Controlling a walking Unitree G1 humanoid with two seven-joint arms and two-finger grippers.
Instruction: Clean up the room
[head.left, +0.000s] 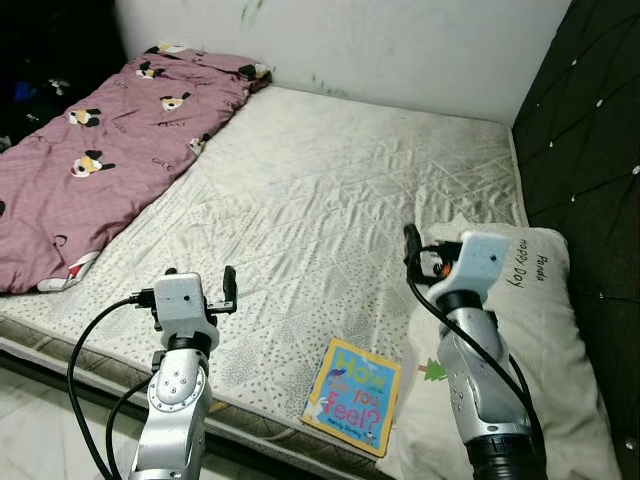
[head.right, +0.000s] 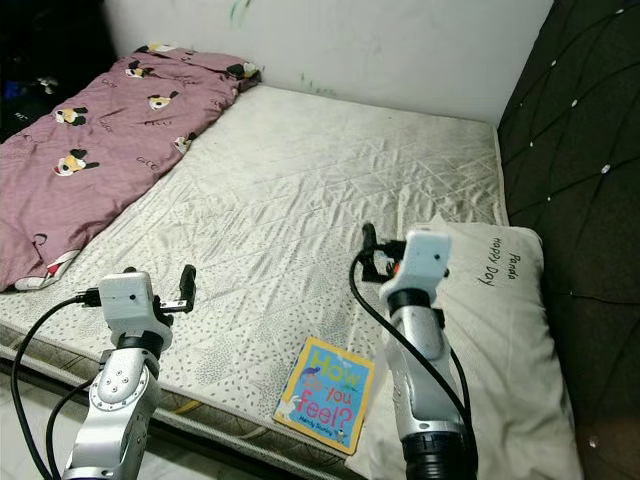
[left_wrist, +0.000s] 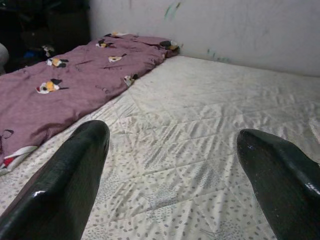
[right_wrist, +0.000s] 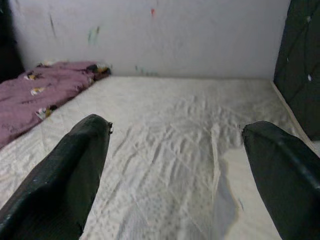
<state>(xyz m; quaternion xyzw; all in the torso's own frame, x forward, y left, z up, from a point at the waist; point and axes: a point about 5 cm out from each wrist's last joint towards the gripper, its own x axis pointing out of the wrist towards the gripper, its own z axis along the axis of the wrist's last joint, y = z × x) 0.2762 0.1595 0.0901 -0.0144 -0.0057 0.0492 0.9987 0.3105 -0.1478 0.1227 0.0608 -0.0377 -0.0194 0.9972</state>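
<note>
A white quilted mattress (head.left: 340, 190) lies before me. On its left side is a crumpled pink blanket (head.left: 90, 170) printed with cartoon dogs. A small colourful picture book (head.left: 352, 396) lies flat near the mattress's front edge. To the book's right is a white pillow (head.left: 545, 330) with printed words. My left gripper (head.left: 198, 282) hovers over the front edge, left of the book, open and holding nothing; its fingers (left_wrist: 65, 180) frame bare mattress. Above the pillow's left edge, just beyond the book, my right gripper (right_wrist: 175, 170) is also open and empty.
A dark tufted headboard (head.left: 590, 130) rises along the right side. A pale wall (head.left: 400, 40) with small paint marks closes the far end. Dark clutter (head.left: 40, 60) sits past the blanket at the far left. Pale floor (head.left: 40, 420) runs below the mattress's front edge.
</note>
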